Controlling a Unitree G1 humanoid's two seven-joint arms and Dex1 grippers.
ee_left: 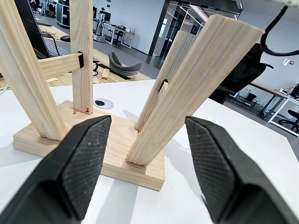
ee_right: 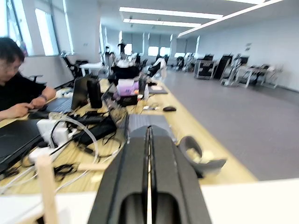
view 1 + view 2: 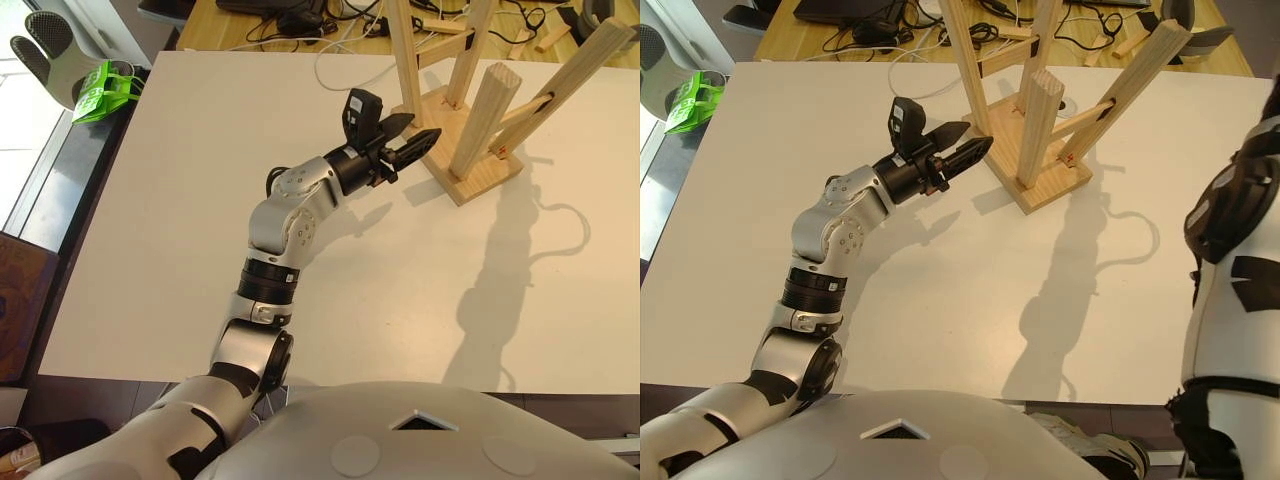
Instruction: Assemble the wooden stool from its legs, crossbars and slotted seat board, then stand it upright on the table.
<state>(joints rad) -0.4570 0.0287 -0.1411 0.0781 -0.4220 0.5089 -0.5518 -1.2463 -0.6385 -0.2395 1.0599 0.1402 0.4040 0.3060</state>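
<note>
Stiff, hard wooden stool (image 3: 482, 180) — the left gripper (image 3: 421, 131) gapes wide, one leg (image 1: 196, 84) just ahead of its jaws: grab there. Right gripper (image 2: 149, 129) is pinched together, empty.

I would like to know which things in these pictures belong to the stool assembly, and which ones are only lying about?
For the job: seat board lying flat on the table; legs standing up from it; crossbar between two legs; left pincer, open, near the board's edge.
Lying about: green bag beside the table; cables on the desk behind.
</note>
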